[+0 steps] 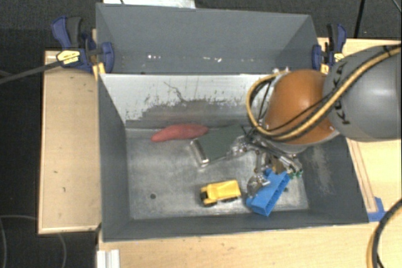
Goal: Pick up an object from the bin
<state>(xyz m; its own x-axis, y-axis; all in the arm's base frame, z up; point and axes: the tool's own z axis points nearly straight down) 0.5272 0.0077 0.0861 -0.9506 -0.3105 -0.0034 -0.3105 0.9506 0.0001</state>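
Gripper (262, 172) low over a blue block (268, 194) at the right front of the grey bin (113, 154).
Camera view: the bin holds 5 things: a red oblong piece (179, 132) near the back wall, a dark flat card (220, 142) with a silver bar (200, 152) beside it, a yellow toy vehicle (221, 191), and the block just right of it. Whether the gripper is clenched cannot be told.

Grey bin (113, 154): hand (262, 174) hanging low at the right of the floor, directly over a blue block (270, 194). Yellow toy vehicle (220, 192) lying just left of the block. Red oblong piece (179, 132) lying near the back wall. Dark flat slab (217, 142) and small metal cylinder (200, 152) resting between them.
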